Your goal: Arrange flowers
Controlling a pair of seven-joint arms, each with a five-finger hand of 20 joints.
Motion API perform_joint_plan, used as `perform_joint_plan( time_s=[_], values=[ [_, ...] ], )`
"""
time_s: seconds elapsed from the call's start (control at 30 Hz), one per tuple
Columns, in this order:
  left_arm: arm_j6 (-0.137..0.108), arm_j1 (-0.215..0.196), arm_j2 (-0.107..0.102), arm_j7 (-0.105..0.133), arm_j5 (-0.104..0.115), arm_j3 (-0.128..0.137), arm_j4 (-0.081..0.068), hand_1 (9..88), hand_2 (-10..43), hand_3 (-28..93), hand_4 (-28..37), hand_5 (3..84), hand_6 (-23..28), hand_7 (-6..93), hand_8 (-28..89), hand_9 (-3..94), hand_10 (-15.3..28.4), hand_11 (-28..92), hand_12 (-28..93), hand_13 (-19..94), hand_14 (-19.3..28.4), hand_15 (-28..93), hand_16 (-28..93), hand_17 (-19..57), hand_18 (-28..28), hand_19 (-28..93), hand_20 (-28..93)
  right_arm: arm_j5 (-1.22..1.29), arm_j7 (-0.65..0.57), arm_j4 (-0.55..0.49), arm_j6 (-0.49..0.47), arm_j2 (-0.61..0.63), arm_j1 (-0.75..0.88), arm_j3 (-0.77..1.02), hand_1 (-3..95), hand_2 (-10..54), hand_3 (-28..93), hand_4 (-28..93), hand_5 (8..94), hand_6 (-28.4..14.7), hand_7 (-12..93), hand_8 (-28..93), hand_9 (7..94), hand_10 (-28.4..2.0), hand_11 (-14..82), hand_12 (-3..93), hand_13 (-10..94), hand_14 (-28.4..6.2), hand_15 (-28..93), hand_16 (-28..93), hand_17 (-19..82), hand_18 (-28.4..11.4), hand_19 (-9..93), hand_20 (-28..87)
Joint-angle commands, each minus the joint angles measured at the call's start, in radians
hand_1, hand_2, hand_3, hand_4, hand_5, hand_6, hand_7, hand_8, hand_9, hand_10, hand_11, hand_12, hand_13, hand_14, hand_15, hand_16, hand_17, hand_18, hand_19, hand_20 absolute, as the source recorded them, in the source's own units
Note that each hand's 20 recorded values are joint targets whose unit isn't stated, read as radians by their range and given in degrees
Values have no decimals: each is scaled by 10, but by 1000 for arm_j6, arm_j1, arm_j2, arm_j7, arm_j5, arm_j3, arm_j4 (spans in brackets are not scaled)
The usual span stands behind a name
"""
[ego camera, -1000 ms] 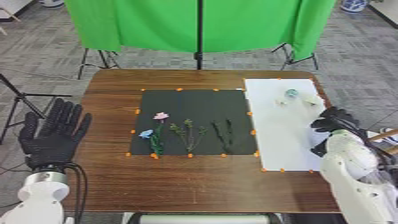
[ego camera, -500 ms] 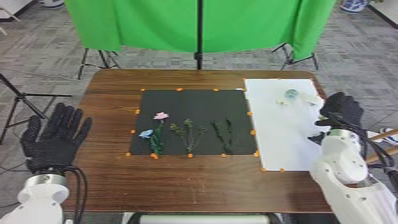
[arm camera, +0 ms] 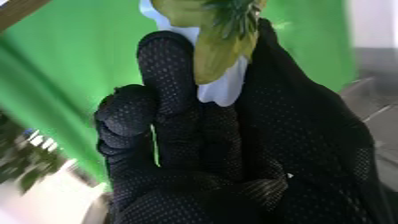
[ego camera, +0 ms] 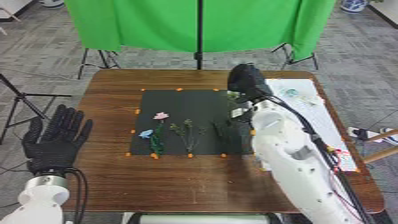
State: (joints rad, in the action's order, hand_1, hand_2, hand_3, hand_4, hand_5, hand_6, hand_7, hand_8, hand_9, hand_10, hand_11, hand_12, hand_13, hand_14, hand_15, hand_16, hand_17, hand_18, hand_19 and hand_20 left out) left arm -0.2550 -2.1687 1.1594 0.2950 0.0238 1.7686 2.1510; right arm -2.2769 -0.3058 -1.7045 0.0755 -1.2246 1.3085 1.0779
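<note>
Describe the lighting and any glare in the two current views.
Head view: lighting looks fairly even, with the white sheet bright and the left hand very dark against the brown table. Right wrist view: a washed-out patch glares near the leafy plant; the flower shows bright white petals against the dark right hand.

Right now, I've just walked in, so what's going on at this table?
The robot is arranging flowers. Its right hand, by the far right corner of the dark mat, holds a white blossom with a yellow-green base. On the mat lie a pink flower, a blue flower and a leafy sprig. A pale bluish-green blossom is on the white sheet. The left hand is open at the left.
</note>
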Motion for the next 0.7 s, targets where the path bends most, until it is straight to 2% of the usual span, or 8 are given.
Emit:
perform_joint_plan(
  time_s=[0.03,0.1,0.17,0.23,0.33,0.47,0.57,0.7],
  values=[
    [-7,17,-16,-17,-2,-22,-12,260,150,736,-283,485,85,184,-92,420,147,234,138,319,149,411,-42,-15,136,295,160,-106,119,114,-214,-203,-63,-105,678,-95,666,-283,712,-6,380,58,833,-99,155,481,716,-52,482,454,388,-195,865,424],
    [7,13,-21,-14,-10,-22,-13,260,150,735,-283,485,85,185,-92,420,147,234,137,319,149,411,-42,-15,136,296,160,-159,135,138,-228,-216,-66,-120,679,-95,665,-283,711,-5,381,58,833,-99,154,481,716,-52,480,454,387,-195,863,425],
    [53,5,-23,-17,-49,-21,-21,259,148,737,-283,482,84,184,-93,419,147,234,137,319,149,411,-42,-15,136,296,160,-304,156,169,-197,-223,-68,-142,679,-95,666,-283,711,-5,381,55,832,-99,152,480,716,-53,477,454,387,-195,861,426],
    [60,12,-26,-29,-88,-26,-27,257,144,739,-283,478,85,180,-93,413,145,230,136,316,147,406,-43,-15,136,292,157,-356,151,206,-173,-236,-83,-150,678,-95,668,-283,711,-5,382,53,832,-99,151,478,717,-54,475,453,388,-196,859,426],
    [65,18,-28,-33,-74,-29,-28,255,138,738,-283,476,84,174,-90,409,146,223,136,314,148,398,-42,-15,137,283,154,-386,127,224,-191,-249,-92,-150,677,-95,669,-283,711,-5,382,53,832,-99,151,477,719,-54,474,452,389,-197,857,427],
    [87,2,-33,-36,-105,-18,-21,257,137,734,-283,473,84,171,-88,407,145,219,138,313,148,395,-37,-15,137,281,155,-429,117,239,-224,-269,-96,-155,678,-95,670,-283,708,-7,375,51,829,-98,147,474,717,-55,469,452,388,-197,852,425],
    [92,23,-34,-45,-99,-24,-33,259,138,730,-283,472,83,168,-86,406,145,218,140,312,148,393,-35,-15,138,279,155,-437,108,276,-218,-278,-111,-159,687,-95,664,-283,703,-7,361,44,826,-96,134,459,717,-51,449,451,384,-197,842,422],
    [89,16,-37,-44,-94,-19,-28,261,138,727,-283,470,83,166,-85,404,144,216,141,309,149,388,-35,-15,138,277,155,-450,121,275,-212,-289,-104,-161,691,-95,660,-283,700,-7,351,40,823,-93,123,448,716,-51,435,450,381,-194,833,420]
  ],
)
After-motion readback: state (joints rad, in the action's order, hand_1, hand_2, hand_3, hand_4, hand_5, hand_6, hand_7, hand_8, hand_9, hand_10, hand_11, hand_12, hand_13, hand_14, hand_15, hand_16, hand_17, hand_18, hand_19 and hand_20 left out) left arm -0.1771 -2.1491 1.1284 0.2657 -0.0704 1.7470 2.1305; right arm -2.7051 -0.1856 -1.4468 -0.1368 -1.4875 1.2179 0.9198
